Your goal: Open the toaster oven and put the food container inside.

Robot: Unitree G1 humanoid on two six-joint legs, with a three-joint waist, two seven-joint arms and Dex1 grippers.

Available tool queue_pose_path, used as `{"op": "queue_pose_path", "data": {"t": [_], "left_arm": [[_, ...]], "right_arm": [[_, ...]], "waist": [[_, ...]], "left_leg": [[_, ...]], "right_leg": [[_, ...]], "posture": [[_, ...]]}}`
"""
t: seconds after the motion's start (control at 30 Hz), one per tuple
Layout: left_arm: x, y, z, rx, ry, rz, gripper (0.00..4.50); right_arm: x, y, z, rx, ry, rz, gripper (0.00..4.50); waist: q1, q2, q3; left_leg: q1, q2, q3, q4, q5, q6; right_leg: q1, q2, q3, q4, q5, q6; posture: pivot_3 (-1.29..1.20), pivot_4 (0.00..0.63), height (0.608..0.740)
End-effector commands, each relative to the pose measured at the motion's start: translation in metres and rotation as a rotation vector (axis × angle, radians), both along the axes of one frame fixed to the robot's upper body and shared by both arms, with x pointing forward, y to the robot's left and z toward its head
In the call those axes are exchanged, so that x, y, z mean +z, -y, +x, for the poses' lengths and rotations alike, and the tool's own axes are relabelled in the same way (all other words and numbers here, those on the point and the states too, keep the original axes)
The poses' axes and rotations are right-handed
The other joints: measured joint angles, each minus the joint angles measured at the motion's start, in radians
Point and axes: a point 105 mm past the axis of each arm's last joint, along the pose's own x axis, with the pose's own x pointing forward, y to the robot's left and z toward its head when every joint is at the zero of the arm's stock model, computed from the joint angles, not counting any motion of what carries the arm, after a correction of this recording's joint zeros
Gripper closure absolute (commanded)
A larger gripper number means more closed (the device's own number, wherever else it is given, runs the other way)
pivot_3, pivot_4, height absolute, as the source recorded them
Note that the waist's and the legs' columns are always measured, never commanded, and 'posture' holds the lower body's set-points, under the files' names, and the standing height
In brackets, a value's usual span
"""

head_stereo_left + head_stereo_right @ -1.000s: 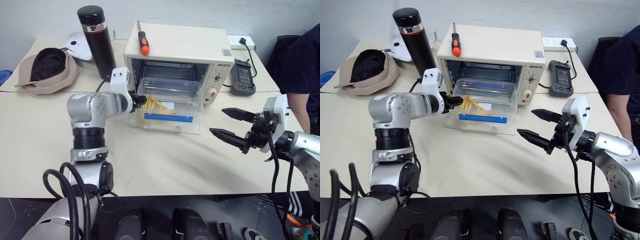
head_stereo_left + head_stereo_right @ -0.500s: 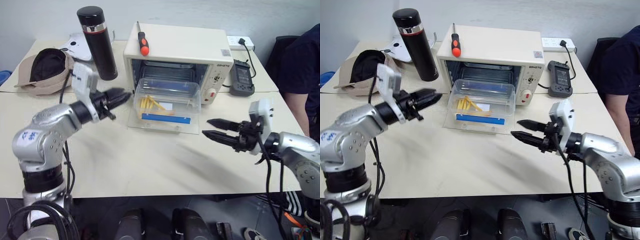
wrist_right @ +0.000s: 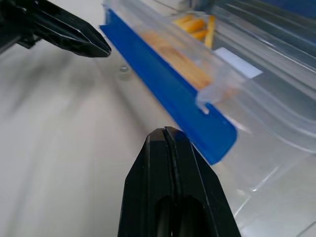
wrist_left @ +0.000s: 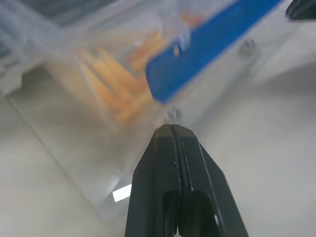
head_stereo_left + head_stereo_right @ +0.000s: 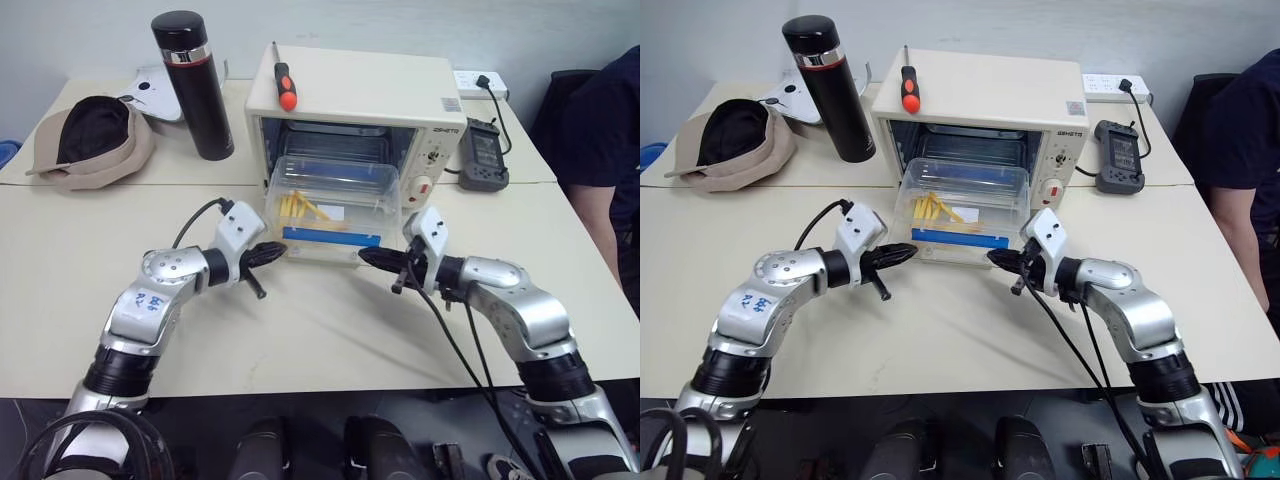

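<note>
Beige tabletop (image 5: pixel 300 330) is seen under everything, grey wall behind. Toaster oven (image 5: pixel 360 100) is set at the far middle, cream-white, front facing the robot, glass door (image 5: pixel 330 258) dropped flat on the table. Food container (image 5: pixel 333 205) is placed on that door, back end at the oven mouth, long axis lying across the opening, left to right. Clear box with lid, blue strip along the near side, yellow sticks at its left end. Left gripper (image 5: pixel 272 249) is held low just off the door's near left corner, fingers pressed together, pointed inward. Right gripper (image 5: pixel 370 259) is mirrored at the near right corner, fingers together, nothing held. Both forearms are angled in towards the container.
</note>
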Motion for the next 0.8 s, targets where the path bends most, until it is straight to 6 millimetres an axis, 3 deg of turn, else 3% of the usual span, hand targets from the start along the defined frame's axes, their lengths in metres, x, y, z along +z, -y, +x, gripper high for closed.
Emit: {"op": "queue_pose_path", "data": {"t": [0.03, 0.2, 0.33, 0.53, 0.73, 0.8], "left_arm": [[0.017, 0.014, 0.008, 0.006, 0.065, -0.048, 4.50], [0.031, 0.024, 0.033, 0.091, 0.106, -0.105, 4.50], [0.048, 0.022, 0.063, 0.259, 0.209, -0.083, 4.50], [0.063, 0.038, 0.088, 0.312, 0.242, -0.161, 4.50], [0.062, 0.034, 0.089, 0.270, 0.185, -0.225, 4.50], [0.064, 0.025, 0.079, 0.221, 0.182, -0.235, 4.12]], "right_arm": [[0.018, 0.003, 0.025, -0.119, 0.102, 0.018, 4.49], [0.023, -0.005, 0.049, -0.188, 0.145, 0.041, 4.49], [0.033, -0.012, 0.069, -0.243, 0.173, 0.084, 4.49], [0.054, -0.021, 0.098, -0.319, 0.226, 0.136, 4.49], [0.068, -0.025, 0.099, -0.244, 0.242, 0.138, 4.49], [0.070, -0.022, 0.089, -0.198, 0.233, 0.156, 4.50]], "waist": [[-0.002, 0.000, 0.000], [0.000, 0.000, 0.000], [-0.001, 0.000, 0.000], [-0.002, 0.000, 0.000], [-0.012, 0.000, 0.000], [-0.022, 0.000, 0.000]], "left_leg": [[0.000, 0.000, 0.000, 0.000, 0.000, 0.000], [0.000, 0.000, 0.000, 0.001, 0.002, 0.000], [0.000, 0.000, 0.000, 0.001, 0.002, 0.000], [0.000, 0.000, 0.000, 0.001, 0.003, 0.000], [0.000, 0.000, 0.001, 0.000, 0.003, 0.000], [0.000, 0.000, 0.000, -0.001, 0.003, 0.000]], "right_leg": [[0.000, 0.000, 0.000, 0.000, 0.000, 0.000], [0.000, 0.000, 0.000, 0.001, 0.000, 0.000], [0.000, 0.000, -0.002, 0.002, 0.000, 0.000], [0.000, 0.000, -0.008, 0.002, 0.000, 0.000], [0.000, 0.001, -0.008, 0.002, 0.000, 0.000], [0.000, 0.001, -0.008, 0.002, 0.000, 0.000]], "posture": [[0.00, 0.150, 0.740], [0.00, 0.150, 0.740], [0.00, 0.150, 0.740], [0.00, 0.150, 0.740], [0.00, 0.150, 0.740], [0.00, 0.150, 0.740]]}}
